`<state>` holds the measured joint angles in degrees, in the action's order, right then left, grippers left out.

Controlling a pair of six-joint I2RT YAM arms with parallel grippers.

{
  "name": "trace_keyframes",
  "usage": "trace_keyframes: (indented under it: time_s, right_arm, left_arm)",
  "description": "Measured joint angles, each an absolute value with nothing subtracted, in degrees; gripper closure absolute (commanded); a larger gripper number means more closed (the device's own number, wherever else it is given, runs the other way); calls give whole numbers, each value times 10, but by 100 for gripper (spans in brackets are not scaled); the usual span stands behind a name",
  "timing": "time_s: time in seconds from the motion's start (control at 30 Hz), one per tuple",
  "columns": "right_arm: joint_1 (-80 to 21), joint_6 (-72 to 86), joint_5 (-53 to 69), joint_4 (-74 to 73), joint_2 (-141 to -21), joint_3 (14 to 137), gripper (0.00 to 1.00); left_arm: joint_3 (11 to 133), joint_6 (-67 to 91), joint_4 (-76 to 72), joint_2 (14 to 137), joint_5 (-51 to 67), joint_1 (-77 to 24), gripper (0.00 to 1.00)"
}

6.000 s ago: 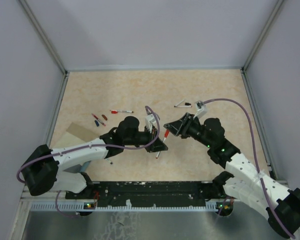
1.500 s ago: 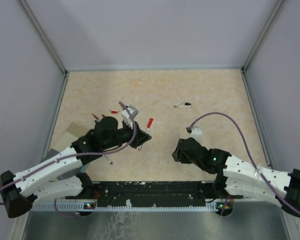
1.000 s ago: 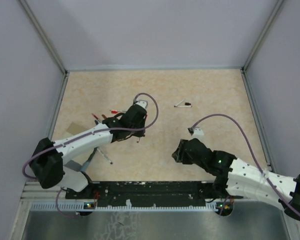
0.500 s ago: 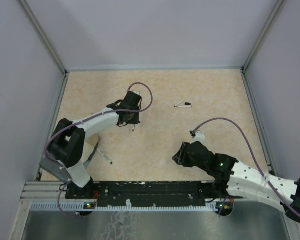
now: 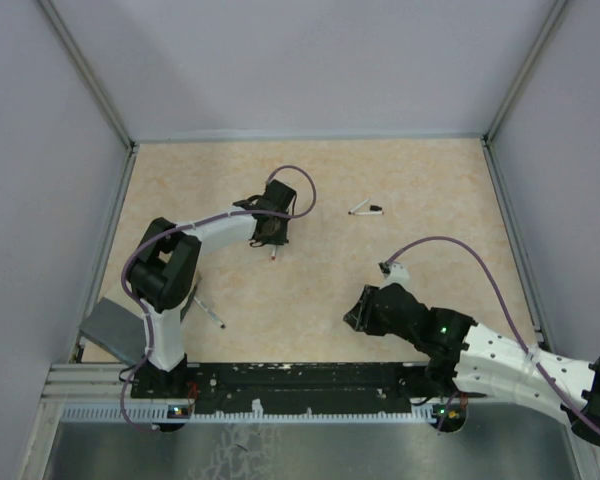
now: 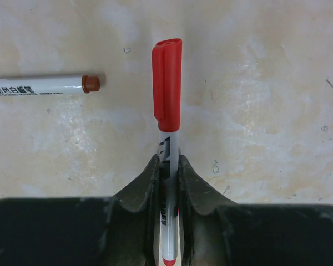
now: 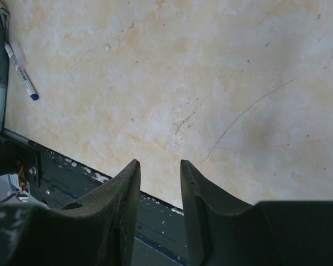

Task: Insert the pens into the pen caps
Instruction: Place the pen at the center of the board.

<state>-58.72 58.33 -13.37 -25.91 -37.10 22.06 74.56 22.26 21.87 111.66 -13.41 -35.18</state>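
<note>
Left end effector (image 6: 168, 166) clenched on red pen (image 6: 167, 145), red cap (image 6: 167, 83) seated just ahead of its tips; one looks done. Right end effector (image 7: 160, 185) released, empty. Brown-ended pen (image 6: 41, 85) to left's left and blue-tipped pen (image 7: 20, 71) to right's far left look uncapped.

Red-capped pen (image 6: 167, 141), in left jaws, farther out (right arm (image 5: 480, 348) back toward base)
</note>
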Motion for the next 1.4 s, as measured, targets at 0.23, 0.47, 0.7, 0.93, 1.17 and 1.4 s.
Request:
trace_keyframes:
  time_s: [0.23, 0.47, 0.7, 0.93, 1.17, 1.4]
  right_arm:
    - [-587, 583, -132, -258, -370, 217, 65]
    - [-587, 583, -129, -258, -368, 217, 65]
    - [-587, 582, -126, -258, -368, 217, 65]
    - [-587, 581, -125, -257, -369, 217, 65]
    - [-587, 576, -123, -253, -380, 217, 65]
    - [-587, 559, -122, -256, -388, 218, 64]
  left_arm:
    - [745, 224, 219, 1117, -135, -348, 65]
    - [745, 225, 224, 1113, -132, -342, 62]
    - [744, 215, 240, 1027, -121, -340, 58]
    - [729, 207, 236, 911, -115, -330, 58]
    - [655, 214, 234, 845, -113, -290, 59]
    - [594, 227, 251, 766, -116, -253, 58]
